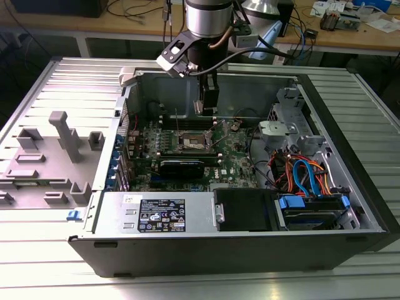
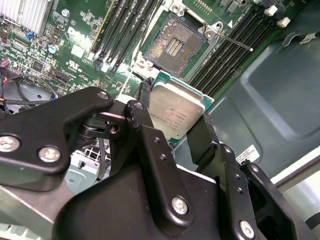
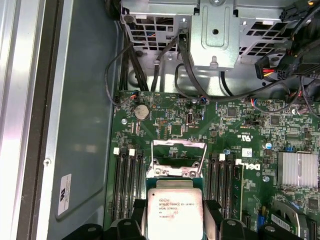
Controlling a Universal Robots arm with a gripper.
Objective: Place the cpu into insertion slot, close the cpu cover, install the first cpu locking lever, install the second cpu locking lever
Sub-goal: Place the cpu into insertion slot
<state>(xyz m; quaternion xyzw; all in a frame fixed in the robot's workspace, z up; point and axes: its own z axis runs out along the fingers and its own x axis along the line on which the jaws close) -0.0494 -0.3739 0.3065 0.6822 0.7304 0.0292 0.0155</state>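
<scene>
The cpu (image 2: 175,110) is hanging just short of the bare insertion slot (image 2: 175,45), pinched by its edges in my gripper (image 3: 174,220), so I'm judging nothing done yet: seating, closing the raised cpu cover (image 3: 178,145) and both locking levers (image 2: 232,41) are remaining.

Ribbed metal worktable (image 1: 37,272); wooden bench (image 1: 69,26) behind, cables (image 1: 134,11) strewn on it.

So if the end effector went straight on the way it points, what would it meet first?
The end effector holds the cpu, which would meet the motherboard first, at or just beside the open socket; depth is unclear, so I can't say which.
</scene>
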